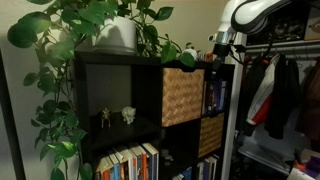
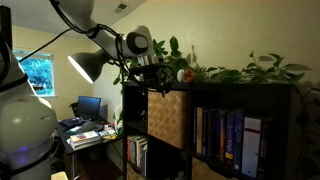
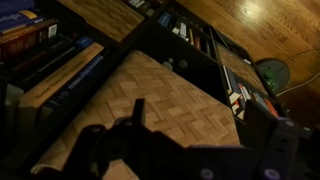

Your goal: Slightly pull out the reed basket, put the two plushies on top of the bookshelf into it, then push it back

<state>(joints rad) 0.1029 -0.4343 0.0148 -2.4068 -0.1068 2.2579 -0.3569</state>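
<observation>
Spread wide and gripping nothing, the gripper is hovering above the reed basket, which is sticking out of the black bookshelf.

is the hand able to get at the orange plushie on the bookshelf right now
Probably yes: the hand hangs at the top edge of the bookshelf, over the reed basket, and the reddish-orange plushie sits beside it with nothing visible between them.

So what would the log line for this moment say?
fingers: in front of bookshelf, just below top edge, grip unclear | reed basket: seems slightly pulled out | reddish plushie: on shelf top, not in basket
</observation>
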